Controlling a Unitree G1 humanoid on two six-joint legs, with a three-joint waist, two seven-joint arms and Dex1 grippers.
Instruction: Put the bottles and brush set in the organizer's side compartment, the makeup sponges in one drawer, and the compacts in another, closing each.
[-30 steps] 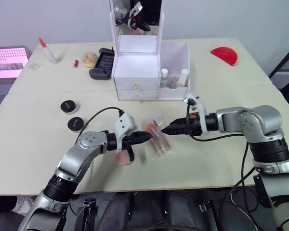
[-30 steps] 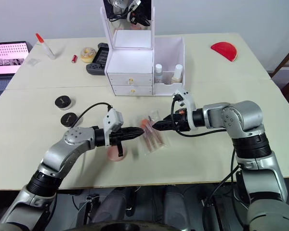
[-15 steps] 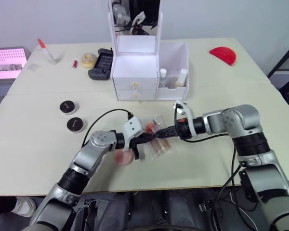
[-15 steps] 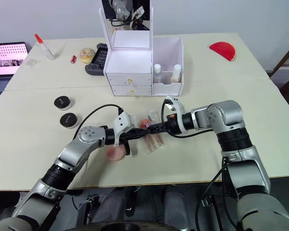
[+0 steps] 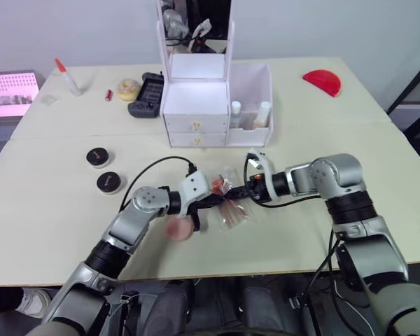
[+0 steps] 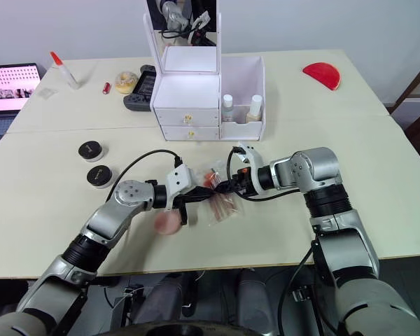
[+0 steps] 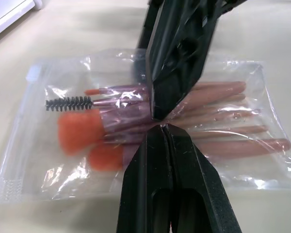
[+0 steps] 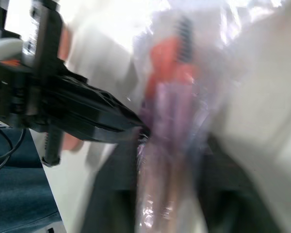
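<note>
Two grippers, left [image 7: 162, 127] closed and right [image 6: 227, 186] still closing, pressing tip to tip on brush set [image 7: 150, 126] near tabletop's front edge, neither clamping it: slippery bag likely to slide away, risking failed pickup.

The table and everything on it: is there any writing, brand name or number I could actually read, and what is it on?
No text can be read.
Pink screen at the table's left edge: rows of small marks, too small to read.
Compacts: a brownish mark on each lid, not legible.
Bottles in the organizer: pale labels, nothing legible.
Brush set in its clear bag: no print visible.
</note>
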